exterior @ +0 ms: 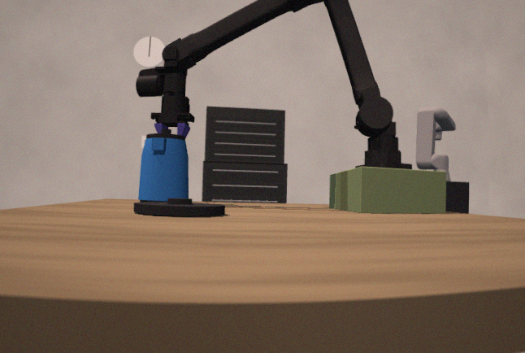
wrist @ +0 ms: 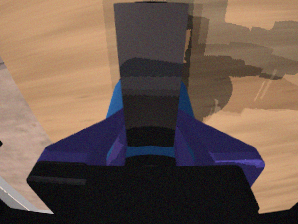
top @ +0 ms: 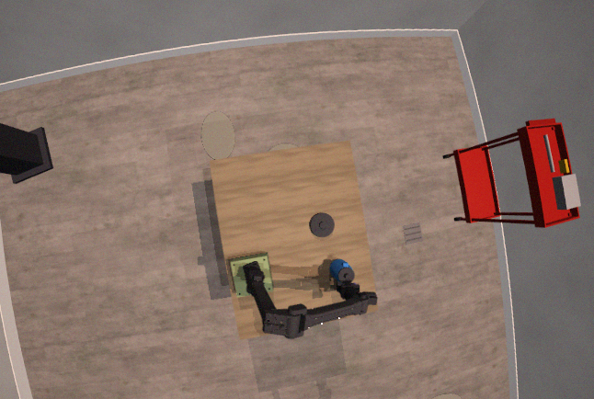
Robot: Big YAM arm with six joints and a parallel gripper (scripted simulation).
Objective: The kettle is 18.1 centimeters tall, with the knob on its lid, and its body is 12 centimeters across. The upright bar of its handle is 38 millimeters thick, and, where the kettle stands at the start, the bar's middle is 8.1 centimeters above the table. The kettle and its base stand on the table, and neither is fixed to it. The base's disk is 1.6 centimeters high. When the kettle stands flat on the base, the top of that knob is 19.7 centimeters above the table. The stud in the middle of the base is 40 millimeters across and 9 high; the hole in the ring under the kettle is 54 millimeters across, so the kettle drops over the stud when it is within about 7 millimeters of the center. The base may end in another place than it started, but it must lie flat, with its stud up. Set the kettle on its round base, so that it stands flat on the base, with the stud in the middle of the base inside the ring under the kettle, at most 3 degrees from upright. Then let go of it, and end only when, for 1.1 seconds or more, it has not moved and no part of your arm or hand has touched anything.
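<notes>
My claw point(exterior: 171, 132) point(wrist: 150, 113) grasps the handle bar point(wrist: 151, 55); blue kettle point(top: 339, 268) point(exterior: 163, 170) off base; round base point(top: 322, 230) point(exterior: 179, 209) apart on table point(top: 279, 202) point(exterior: 263, 254).

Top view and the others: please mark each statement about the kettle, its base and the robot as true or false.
1. The blue kettle with a dark lid is off the round dark base. True.
2. The hand is open, with nothing between its fingers. False: it is shut on the kettle's dark handle.
3. The black arm stands on a green block. True.
4. The base lies with its stud down. False: the stud is up.
</notes>
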